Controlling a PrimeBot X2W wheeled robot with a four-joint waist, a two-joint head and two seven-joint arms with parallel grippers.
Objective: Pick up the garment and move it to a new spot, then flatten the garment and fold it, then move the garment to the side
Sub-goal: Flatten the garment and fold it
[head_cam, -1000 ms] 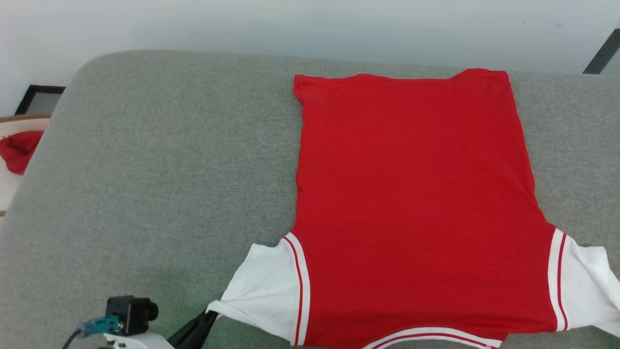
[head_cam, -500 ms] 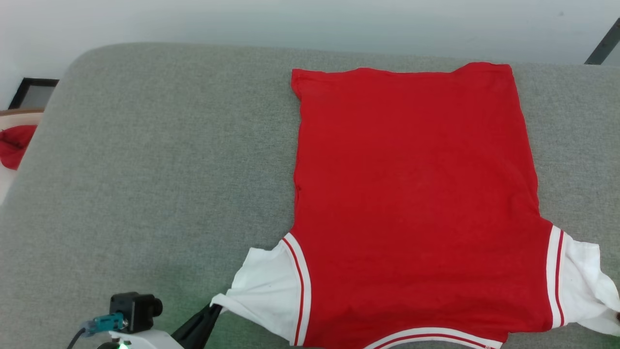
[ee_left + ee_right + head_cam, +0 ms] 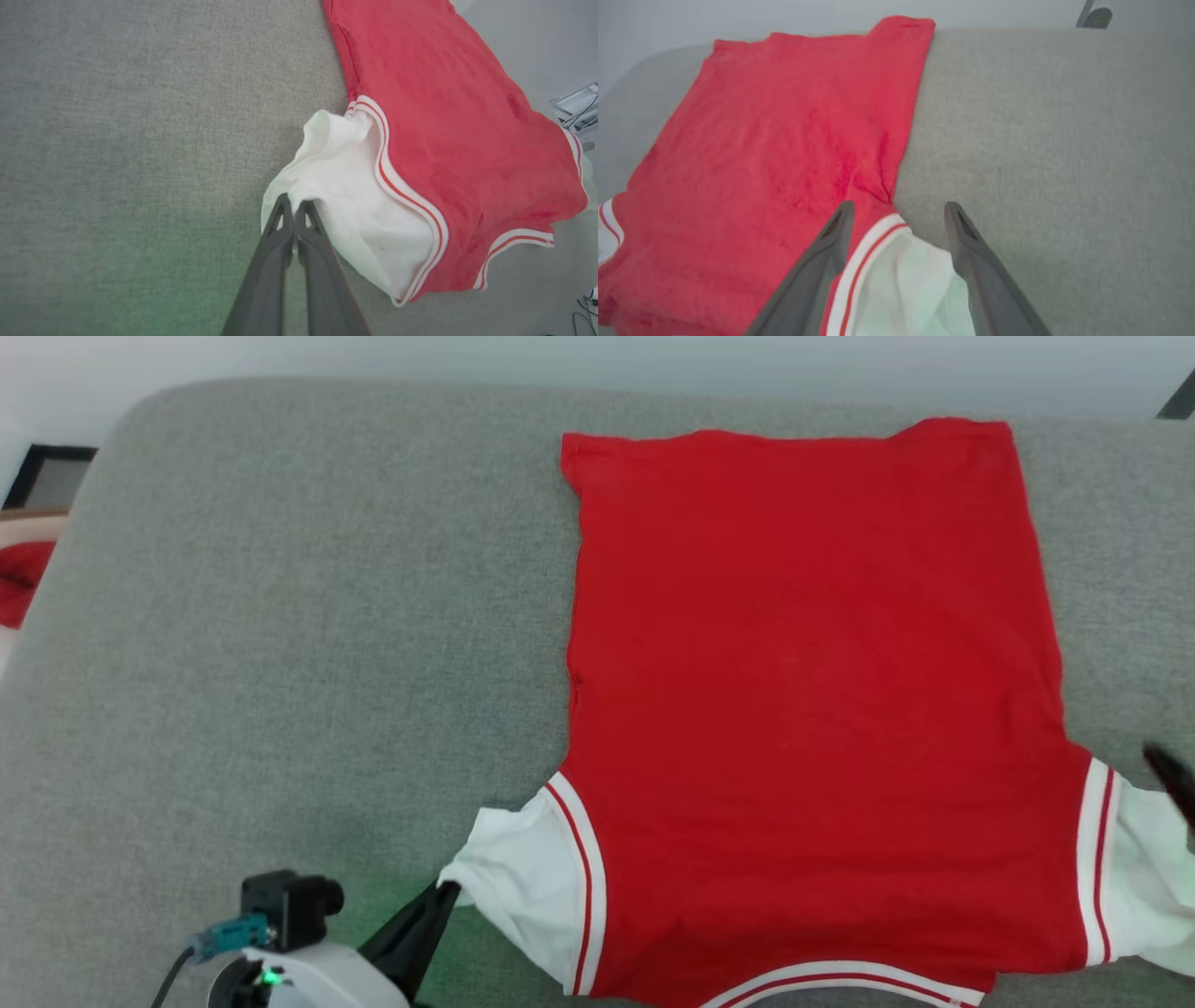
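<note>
Garment (image 3: 803, 691): lay spread flat, plain red side up, on the grey cushion (image 3: 280, 663), taking up the right half of it as seen from the head.
Lie of it: hem (image 3: 794, 431) pointed to 12 o'clock and the striped neck trim (image 3: 840, 980) to 6 o'clock, at the near edge; the body looked smooth, with faint creases near the right armpit in the right wrist view (image 3: 784, 140).
Left sleeve (image 3: 513, 877): white, at 7 o'clock from the shirt's middle, bunched up and drawn to a point toward the left arm.
Left gripper (image 3: 439, 901): closed, its two dark fingers pressed together; in its own wrist view (image 3: 294, 205) the tips pinched the cuff edge of that sleeve (image 3: 345, 196), the red body (image 3: 448, 140) lying off toward 2 o'clock.
Right sleeve (image 3: 1148, 868): white, at 4 o'clock from the shirt's middle, crumpled on the cushion and running off the view's right edge.
Right gripper (image 3: 899, 207): spread wide and gripping nothing; the sleeve (image 3: 906, 280) and its red-and-white band lay between the two fingers, beneath them. From the head, one dark finger (image 3: 1174, 779) showed at 3 o'clock, just over the sleeve.
Wrist camera (image 3: 289, 905): small black block with a teal plug on the left arm, at 7 o'clock.
Red cloth (image 3: 19, 583): plain lump at 9 o'clock, off the cushion's left end, well apart from the shirt.
Bare cushion: grey weave, open from the shirt's left edge toward 9 o'clock.
</note>
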